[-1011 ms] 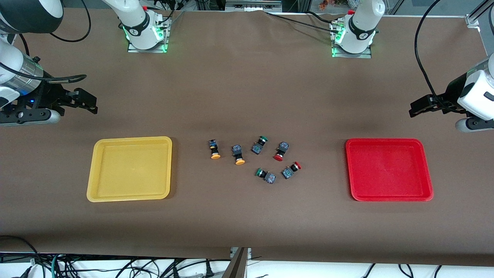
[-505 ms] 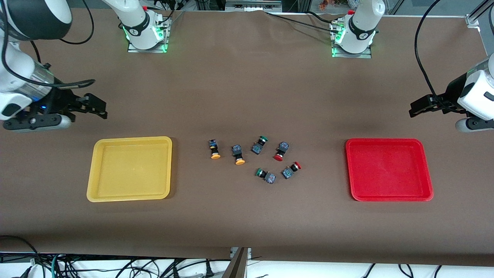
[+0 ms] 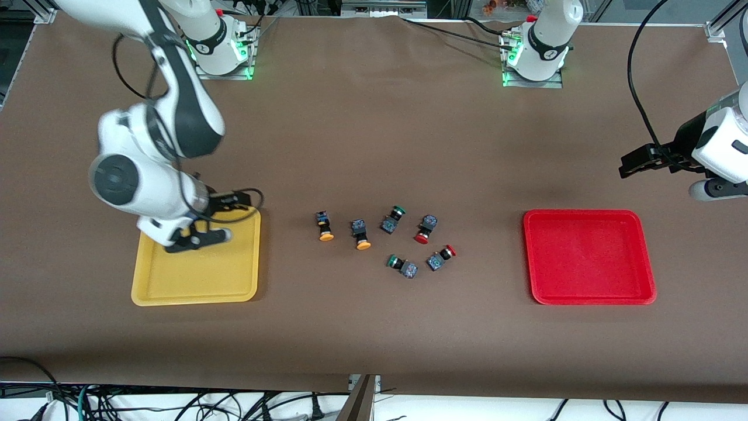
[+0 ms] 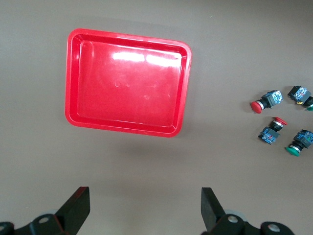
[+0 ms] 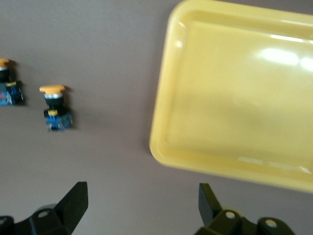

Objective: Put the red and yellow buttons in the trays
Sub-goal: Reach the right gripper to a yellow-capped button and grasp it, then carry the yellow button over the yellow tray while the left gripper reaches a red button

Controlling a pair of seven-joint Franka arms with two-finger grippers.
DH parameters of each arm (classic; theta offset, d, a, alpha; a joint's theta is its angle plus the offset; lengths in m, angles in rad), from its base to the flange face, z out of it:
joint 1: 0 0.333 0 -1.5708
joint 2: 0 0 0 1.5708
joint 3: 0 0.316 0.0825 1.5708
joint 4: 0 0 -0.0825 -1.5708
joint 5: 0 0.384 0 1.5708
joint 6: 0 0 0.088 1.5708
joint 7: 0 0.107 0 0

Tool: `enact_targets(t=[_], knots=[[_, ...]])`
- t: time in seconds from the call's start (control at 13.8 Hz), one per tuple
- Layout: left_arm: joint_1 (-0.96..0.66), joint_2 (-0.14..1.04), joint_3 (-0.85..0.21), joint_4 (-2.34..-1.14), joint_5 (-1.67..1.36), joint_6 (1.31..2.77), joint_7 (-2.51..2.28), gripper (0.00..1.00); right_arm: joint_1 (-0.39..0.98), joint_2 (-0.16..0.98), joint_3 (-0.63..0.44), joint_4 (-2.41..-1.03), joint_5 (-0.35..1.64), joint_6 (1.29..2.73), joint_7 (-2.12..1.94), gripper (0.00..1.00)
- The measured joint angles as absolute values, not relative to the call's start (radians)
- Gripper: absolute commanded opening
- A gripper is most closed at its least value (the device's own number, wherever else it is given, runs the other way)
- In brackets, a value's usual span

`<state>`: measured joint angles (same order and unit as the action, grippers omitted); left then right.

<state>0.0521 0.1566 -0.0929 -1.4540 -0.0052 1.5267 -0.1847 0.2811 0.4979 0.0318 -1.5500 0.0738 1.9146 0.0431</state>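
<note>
Six switches lie mid-bench between the trays: two yellow buttons (image 3: pixel 326 226) (image 3: pixel 360 234), two red buttons (image 3: pixel 425 228) (image 3: pixel 441 258), two green ones (image 3: pixel 402 266) (image 3: pixel 392 219). Since a second ago the right tool (image 3: pixel 229 202), spread wide and empty, has swung over the yellow tray (image 3: pixel 197 292). Farther off, the left tool (image 3: pixel 634 161) waits unmoved, wide, beside the red tray (image 3: pixel 589 298), its arm cut off.

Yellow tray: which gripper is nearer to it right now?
Right. The right gripper hangs open over the yellow tray, at its corner nearest the buttons. The left gripper, also open, waits past the red tray, at the table's left-arm end.
</note>
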Motion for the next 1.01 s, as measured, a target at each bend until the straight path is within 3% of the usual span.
enact_targets(t=[0.43,1.01], knots=[[0.051,0.161,-0.094,-1.454,-0.005,1.527,-0.185,1.00,0.458,0.695,0.038,-1.542,0.075,2.251,0.154,1.00],[-0.034,0.291,-0.110,-1.418,-0.051,1.552,-0.184,1.00,0.508,0.749,0.037,-1.559,0.075,2.318,0.297,0.99]])
